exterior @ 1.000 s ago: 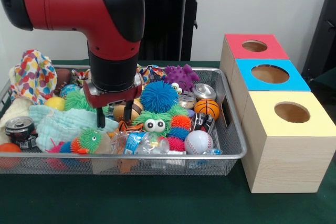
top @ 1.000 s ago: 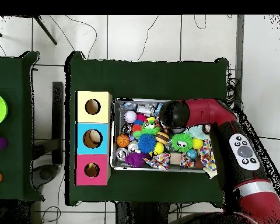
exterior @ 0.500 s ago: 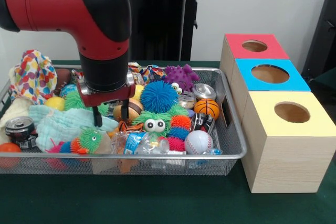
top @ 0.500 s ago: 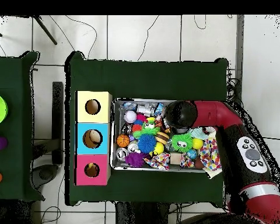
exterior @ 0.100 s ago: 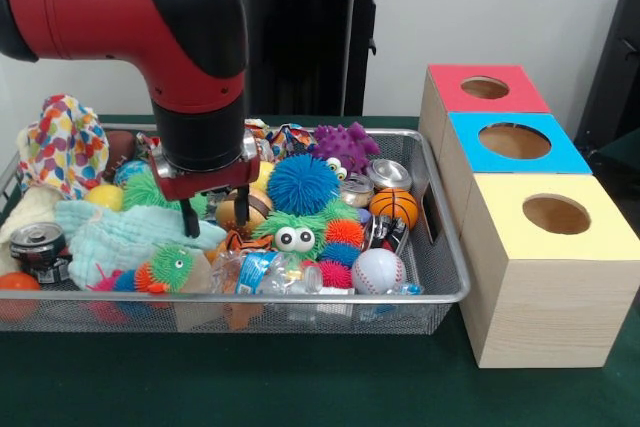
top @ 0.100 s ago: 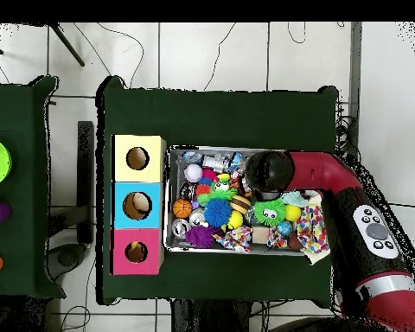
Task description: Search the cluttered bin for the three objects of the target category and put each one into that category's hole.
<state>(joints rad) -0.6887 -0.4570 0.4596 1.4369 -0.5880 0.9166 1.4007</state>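
Red-and-black robot arm reaches down into a wire mesh bin [exterior @ 0.100 s ago: 440, 292] packed w/ toys, cans and cloth. Its gripper [exterior @ 0.100 s ago: 214, 213] hangs low over the middle-left of the pile, two dark fingers spread apart, nothing between them. One finger sits just above a pale mint cloth [exterior @ 0.100 s ago: 115, 237]; the other is beside a toy hamburger, which lies behind the fingers, partly hidden.

Target category isn't stated, so the likely pick is a guess: the toy hamburger. Balls in the bin: mini basketball [exterior @ 0.100 s ago: 394, 206] and baseball [exterior @ 0.100 s ago: 378, 270] toward the box side, yellow ball [exterior @ 0.100 s ago: 104, 196] at the opposite end. To the side of the bin stand three wooden boxes in a row, each w/ a round hole on top: red box [exterior @ 0.100 s ago: 484, 90], blue box [exterior @ 0.100 s ago: 515, 142], yellow box [exterior @ 0.100 s ago: 555, 215].

Risks from here: the jaws straddle cloth and a tiger-striped toy [exterior @ 0.100 s ago: 238, 240] as much as the hamburger, so closing could snag fabric or pinch the wrong item. A smooth rounded toy may squirt out sideways. Spiky rubber toys crowd round, e.g. the blue spiky ball [exterior @ 0.100 s ago: 302, 184], and could drag along on lift. In the overhead view the arm's wrist covers the gripper, so alignment there can't be checked.
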